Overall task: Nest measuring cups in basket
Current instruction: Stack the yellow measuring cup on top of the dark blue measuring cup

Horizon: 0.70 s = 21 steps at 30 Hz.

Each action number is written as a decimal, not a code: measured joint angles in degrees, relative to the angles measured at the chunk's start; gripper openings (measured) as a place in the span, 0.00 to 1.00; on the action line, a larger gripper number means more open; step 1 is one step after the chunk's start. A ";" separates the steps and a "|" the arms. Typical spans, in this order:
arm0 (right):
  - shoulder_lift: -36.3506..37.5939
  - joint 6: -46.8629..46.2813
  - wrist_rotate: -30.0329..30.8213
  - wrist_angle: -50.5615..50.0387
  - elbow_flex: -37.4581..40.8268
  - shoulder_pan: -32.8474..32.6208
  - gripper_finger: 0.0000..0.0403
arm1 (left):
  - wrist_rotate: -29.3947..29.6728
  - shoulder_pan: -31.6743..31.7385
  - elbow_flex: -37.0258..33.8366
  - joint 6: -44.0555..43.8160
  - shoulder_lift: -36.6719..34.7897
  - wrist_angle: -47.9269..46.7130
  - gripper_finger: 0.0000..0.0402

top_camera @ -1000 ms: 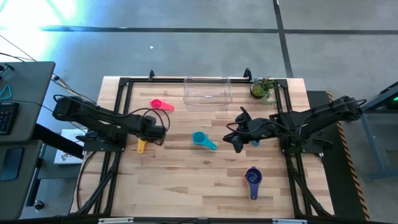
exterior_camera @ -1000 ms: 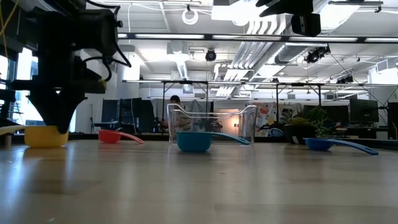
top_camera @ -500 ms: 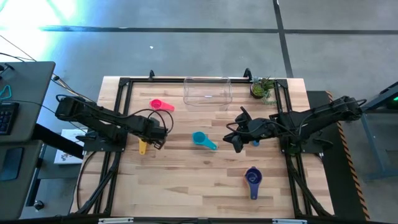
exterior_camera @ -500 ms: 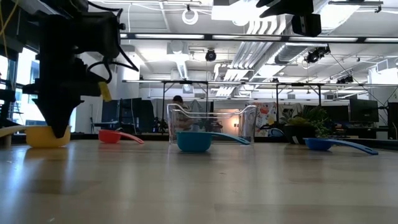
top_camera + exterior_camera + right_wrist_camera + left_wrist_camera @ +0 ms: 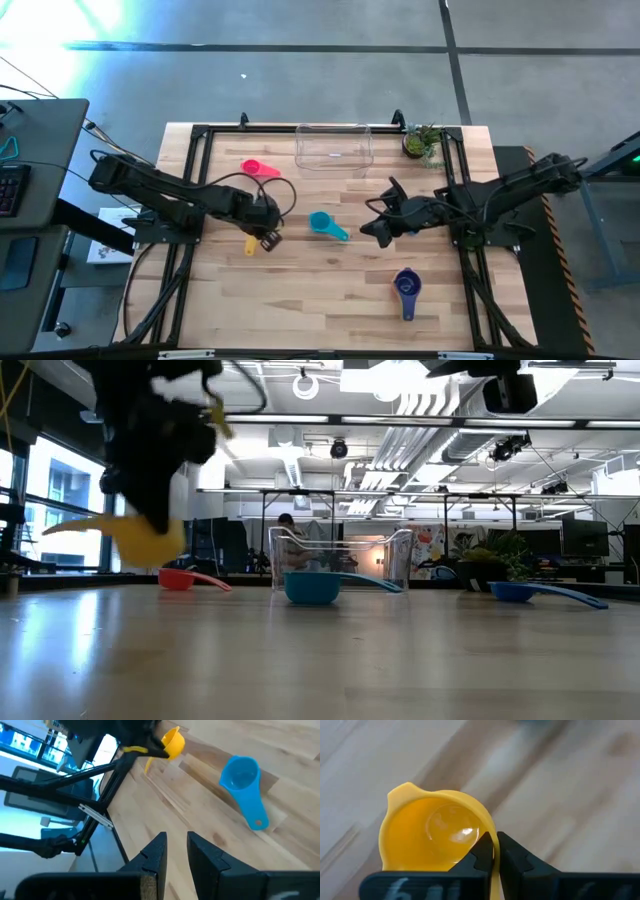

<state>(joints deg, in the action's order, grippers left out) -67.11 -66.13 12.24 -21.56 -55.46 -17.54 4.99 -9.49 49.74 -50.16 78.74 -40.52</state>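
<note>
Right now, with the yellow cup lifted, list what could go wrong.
1. The left claw pinches only the thin rim of the yellow cup, so it may twist or slip out.
2. The carry goes toward the teal cup; the dangling handle might clip it.

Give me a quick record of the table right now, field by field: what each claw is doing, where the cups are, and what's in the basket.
left claw: shut on the rim of the yellow cup, lifted off the table
right claw: above the table right of centre, nothing held
teal cup: table centre, on the wood
pink cup: far left part, left of the basket
blue cup: near right part, on the wood
basket: far edge, centre; no cup seen inside
plant: far right corner
</note>
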 joint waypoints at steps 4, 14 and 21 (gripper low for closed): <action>0.00 -3.48 2.76 -0.02 0.00 -1.59 0.17 | 0.01 -2.07 5.02 10.25 0.00 3.14 0.02; 0.00 -8.58 3.72 -0.02 0.00 -3.73 0.17 | -0.26 -8.67 15.52 49.86 0.00 4.49 0.02; -0.24 -11.87 5.32 5.47 0.00 -5.27 0.17 | -0.26 -11.47 17.97 66.44 0.00 4.52 0.01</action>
<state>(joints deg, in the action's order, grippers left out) -67.36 -78.00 17.56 -16.10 -55.46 -22.81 4.73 -20.96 67.71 16.28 78.74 -36.00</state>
